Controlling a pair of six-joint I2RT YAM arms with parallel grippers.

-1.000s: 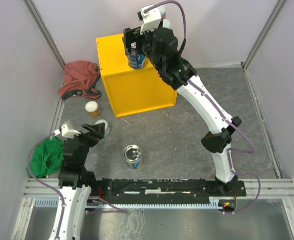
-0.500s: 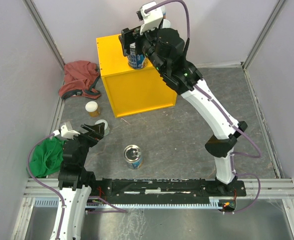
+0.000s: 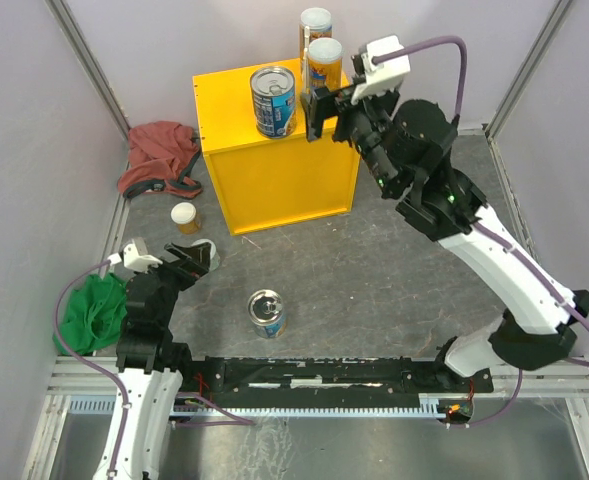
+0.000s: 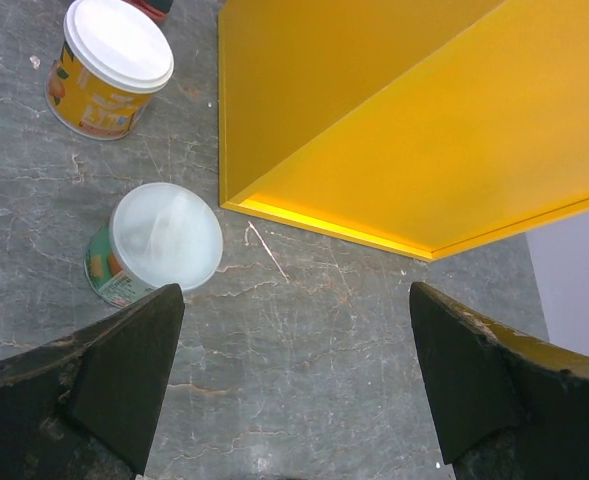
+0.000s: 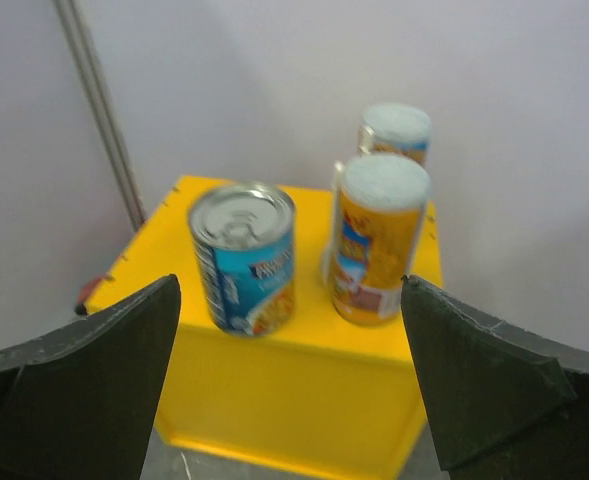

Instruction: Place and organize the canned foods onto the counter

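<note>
The yellow counter stands at the back. On its top stand a blue-labelled tin and two orange-labelled cans; the right wrist view shows the tin and the cans on the counter. My right gripper is open and empty, just right of the tin. On the floor lie a second blue tin and two short white-lidded cans. My left gripper is open beside the green-labelled short can; the orange short can is farther off.
A red cloth lies left of the counter by the wall. A green cloth lies beside the left arm. Grey walls with metal posts close in the floor on three sides.
My right gripper has let go of the blue tin on the counter and drawn back to the right. The two orange cans behind it are now uncovered. The left arm has not moved.
</note>
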